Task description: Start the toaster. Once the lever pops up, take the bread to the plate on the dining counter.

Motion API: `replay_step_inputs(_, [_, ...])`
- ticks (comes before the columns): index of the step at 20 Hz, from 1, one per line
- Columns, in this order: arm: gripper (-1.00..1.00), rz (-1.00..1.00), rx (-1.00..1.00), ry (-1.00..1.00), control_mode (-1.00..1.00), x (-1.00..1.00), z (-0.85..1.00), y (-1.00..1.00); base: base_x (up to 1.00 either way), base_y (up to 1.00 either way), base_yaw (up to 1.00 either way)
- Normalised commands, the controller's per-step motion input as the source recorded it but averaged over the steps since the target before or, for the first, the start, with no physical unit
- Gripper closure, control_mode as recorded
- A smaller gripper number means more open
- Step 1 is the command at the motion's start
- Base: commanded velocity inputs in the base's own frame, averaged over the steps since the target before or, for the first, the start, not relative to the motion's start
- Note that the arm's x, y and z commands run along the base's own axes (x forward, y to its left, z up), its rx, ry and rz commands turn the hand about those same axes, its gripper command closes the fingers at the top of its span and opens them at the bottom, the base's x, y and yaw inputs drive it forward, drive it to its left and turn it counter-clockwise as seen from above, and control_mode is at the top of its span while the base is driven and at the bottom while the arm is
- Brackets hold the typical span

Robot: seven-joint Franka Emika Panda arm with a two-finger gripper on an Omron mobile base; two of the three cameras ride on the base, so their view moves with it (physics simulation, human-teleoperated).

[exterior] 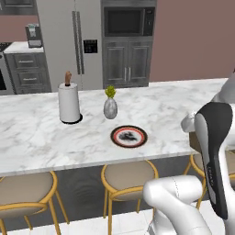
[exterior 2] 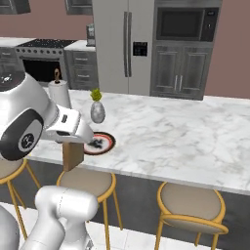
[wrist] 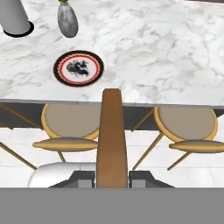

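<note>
Carrying step, by the look of it: toasting apparently done, delivery to the plate (wrist: pixel 78 68) not yet made.

Pincer (wrist: pixel 112 176) clamped on the bread (wrist: pixel 112 135), one dark fingertip pressed to each face of the brown slice, seen edge-on and running straight up the hand view from 6 o'clock toward the centre. In the right base view, same slice (exterior 2: pixel 72 155) hanging below the hand, just off the near edge of the surface (exterior 2: pixel 195 141), above the stools (exterior 2: pixel 88 183).

Plate lying flat on the marble, at about 11 o'clock from the bread's far tip in the hand view, a little way in from the surface's near edge. Grey vase (wrist: pixel 67 21) with yellow flowers beyond the plate at 12 o'clock of it, well apart; paper-towel roll (exterior: pixel 69 102) farther off at 10 o'clock.

Next move, as a judgement: lift the slice clear of the surface edge, reach forward and toward 11 o'clock until over the plate's centre, tip the bread toward flat, lower, then release. Main risks: clipping the edge on the way in, or dropping the slice on its rim so it topples off the plate.
</note>
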Motion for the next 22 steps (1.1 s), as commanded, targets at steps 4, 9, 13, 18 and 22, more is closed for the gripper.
replay_step_inputs(4, [1.0,0.37,0.02,0.0,-1.0,0.7,-0.14,0.07,0.0,0.0,0.0])
replay_step_inputs(9, [1.0,0.4,0.05,0.0,-1.0,0.84,-0.33,0.04,0.0,0.0,0.0])
replay_step_inputs(13, [1.0,0.2,0.02,0.01,-1.0,0.93,-0.34,0.25,0.0,0.0,0.0])
replay_step_inputs(18, [1.0,0.13,0.08,0.01,-1.0,0.81,-0.28,0.2,0.0,0.0,0.0])
replay_step_inputs(22, [1.0,0.1,0.11,0.0,-1.0,0.84,-0.3,0.18,0.0,0.0,0.0])
